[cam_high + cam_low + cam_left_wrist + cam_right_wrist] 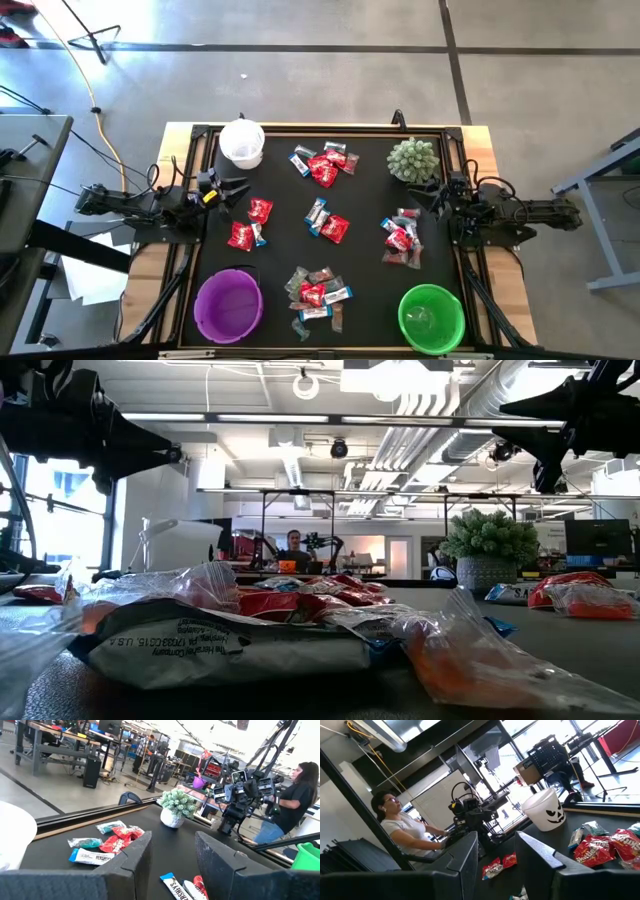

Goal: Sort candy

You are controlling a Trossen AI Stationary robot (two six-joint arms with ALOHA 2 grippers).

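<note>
Your left tool hung above the left edge of the desk with its fingers parted and nothing between them, and that was the arm with the shortest reach to any candy. The nearest pile was the red packets with a blue-and-white bar tucked against them, lying just beside the tool toward the near side of the desk, so the coming move looked like a short drop and a slight turn inward. Those packets lay at mixed angles; you could not pick one clear long axis for the pile from above.

Your right tool waited at the opposite edge, also parted and empty, with its own cluster of candy just beside it.

The rest of the sweets were scattered in three more heaps: one at the far side, one in the middle, one at the near edge.

Around your left tool, the white bowl stood close on the far side and the purple bowl sat at the near left corner. The green bowl was at the near right corner, and the spiky plant stood just beyond the right tool. Nothing stood between your left tool and its pile.
</note>
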